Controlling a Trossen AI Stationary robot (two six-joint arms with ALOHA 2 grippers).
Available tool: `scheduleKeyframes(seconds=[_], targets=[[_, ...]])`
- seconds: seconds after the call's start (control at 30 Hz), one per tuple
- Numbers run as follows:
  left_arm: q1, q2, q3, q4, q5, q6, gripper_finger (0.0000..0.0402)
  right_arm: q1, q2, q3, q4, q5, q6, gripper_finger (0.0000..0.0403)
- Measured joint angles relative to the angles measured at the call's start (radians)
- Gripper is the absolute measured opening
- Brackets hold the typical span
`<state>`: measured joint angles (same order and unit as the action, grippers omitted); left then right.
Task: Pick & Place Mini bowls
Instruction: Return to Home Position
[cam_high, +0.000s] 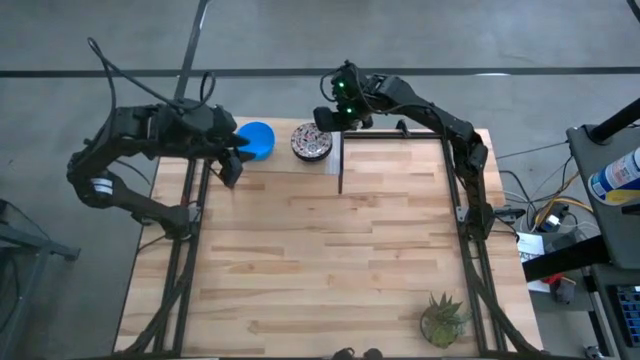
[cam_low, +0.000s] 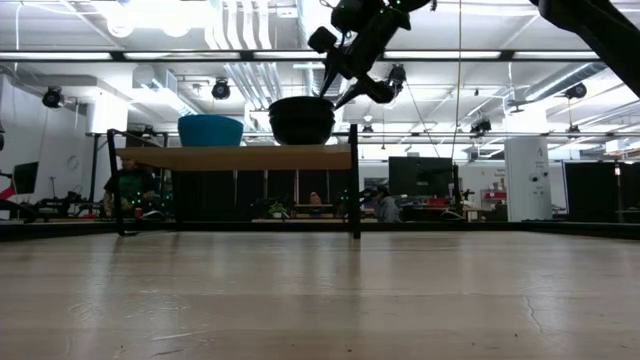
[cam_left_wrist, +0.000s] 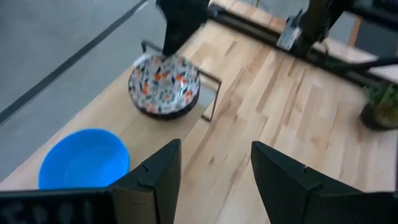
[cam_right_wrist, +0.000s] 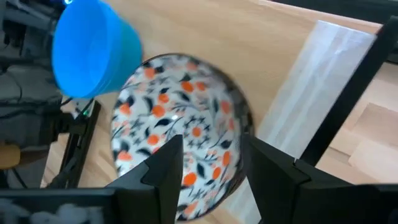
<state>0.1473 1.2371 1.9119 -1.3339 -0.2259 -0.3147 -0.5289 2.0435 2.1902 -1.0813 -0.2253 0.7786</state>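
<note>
Two mini bowls stand on a raised wooden shelf (cam_low: 240, 157) at the table's far edge: a plain blue bowl (cam_high: 257, 139) and, to its right, a white bowl with an orange and dark pattern (cam_high: 311, 141). My right gripper (cam_right_wrist: 211, 162) is open and slants down over the patterned bowl's far right side. One finger is over the bowl's inside and the other outside its rim. My left gripper (cam_left_wrist: 214, 168) is open and empty, hovering just near of the blue bowl (cam_left_wrist: 84, 167). My right gripper straddles the patterned bowl's rim (cam_right_wrist: 244, 134) on its far right side, slanting down from the far side. A gap shows beside the inner finger (cam_right_wrist: 166, 163). Whether the outer finger touches the rim, I cannot tell. The bowl stands upright on the shelf.
The shelf stands on thin black legs (cam_high: 340, 170) over the table's far part. A small green potted plant (cam_high: 443, 318) stands near the table's near right corner. Bare wooden tabletop (cam_high: 330, 250) lies between the shelf and the plant.
</note>
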Motion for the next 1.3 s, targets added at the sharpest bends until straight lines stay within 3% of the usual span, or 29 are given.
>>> scheduleKeyframes(seconds=[0.13,0.23,0.33,0.5,0.77,1.03,1.3], targets=[[0.001,0.000,-0.020,-0.046,0.000,-0.012,0.0183,0.022,-0.001,0.027,-0.014,-0.008,-0.033,0.0133],[0.001,0.000,-0.046,-0.054,0.001,-0.010,0.0164,0.054,-0.001,0.046,-0.012,-0.010,-0.065,0.0083],[0.001,-0.004,-0.082,-0.052,0.011,0.001,0.0117,0.090,-0.002,0.061,-0.002,-0.005,-0.112,0.0024],[0.001,-0.015,-0.133,-0.015,0.064,0.031,0.0013,0.136,-0.006,0.062,0.066,0.017,-0.178,0.0010],[0.001,-0.173,-0.319,0.287,0.240,0.098,0.0002,0.215,-0.038,0.062,0.223,0.050,-0.340,0.0008],[0.001,-0.429,-0.562,0.506,0.274,0.084,0.0000,0.304,-0.085,0.061,0.355,0.050,-0.474,0.0008],[0.001,-0.676,-0.740,0.587,0.283,-0.020,0.0000,0.354,-0.109,0.047,0.429,0.053,-0.530,0.0008]])
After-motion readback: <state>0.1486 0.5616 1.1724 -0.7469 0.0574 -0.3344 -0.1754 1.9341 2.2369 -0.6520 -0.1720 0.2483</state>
